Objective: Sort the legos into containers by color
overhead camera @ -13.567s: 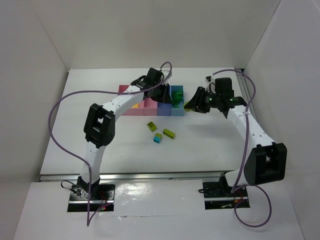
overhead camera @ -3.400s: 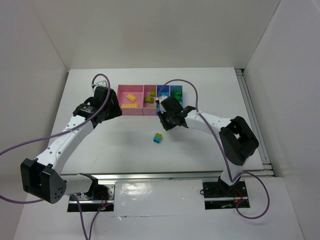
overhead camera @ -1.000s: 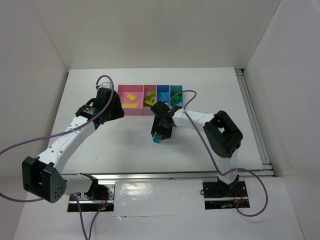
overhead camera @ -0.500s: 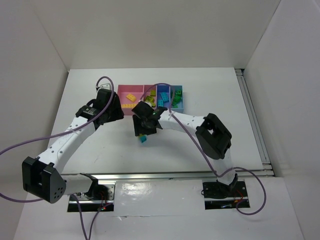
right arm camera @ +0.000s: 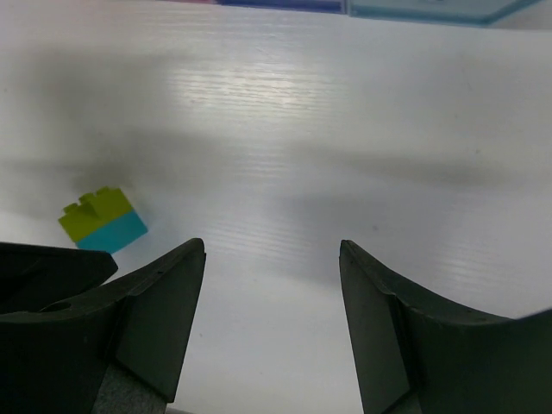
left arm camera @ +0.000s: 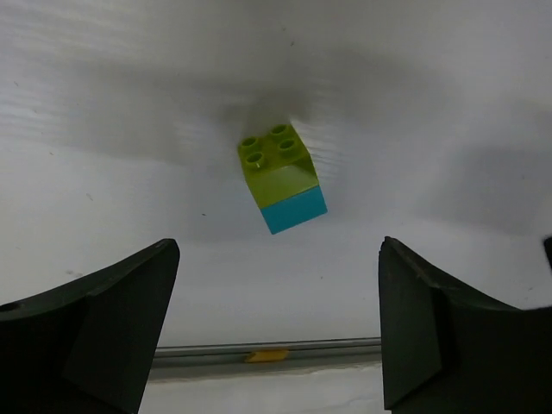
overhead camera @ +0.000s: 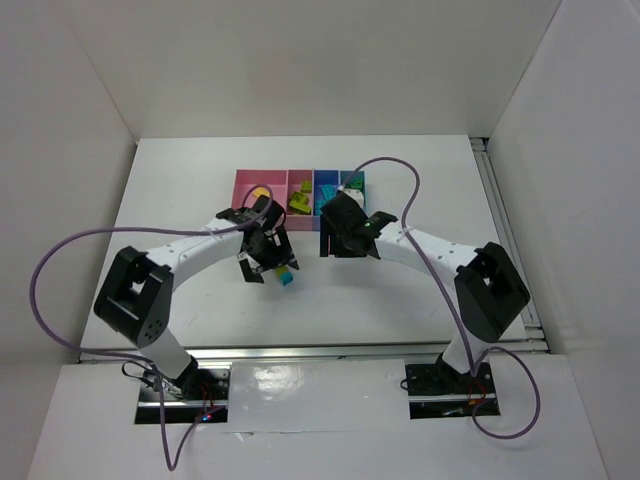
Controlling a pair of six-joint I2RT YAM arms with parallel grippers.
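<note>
Seen from above, the row of bins (overhead camera: pixel 240 185) at the far side of the desk (overhead camera: pixel 170 180) already holds sorted bricks (overhead camera: pixel 299 200). Lime ones show in the narrow pink bin and greenish-blue ones further right, while the left arm hides part of the wide pink bin. One piece lies outside on the desk, just in front of the bins: a joined pair (overhead camera: pixel 285 276), a lime brick stuck on a cyan one. I judge the sorting nearly done, with this pair to be split and dropped by colour. The left tool (overhead camera: pixel 266 262) hangs just beside the pair, and the right tool (overhead camera: pixel 347 240) is near the bins' front wall. In the left wrist view the fingers stand wide apart with nothing between them, and the pair lies on its side on the desk just ahead. In the right wrist view the fingers are also apart and empty, with the pair off to the left and the bins' edge along the top.
</note>
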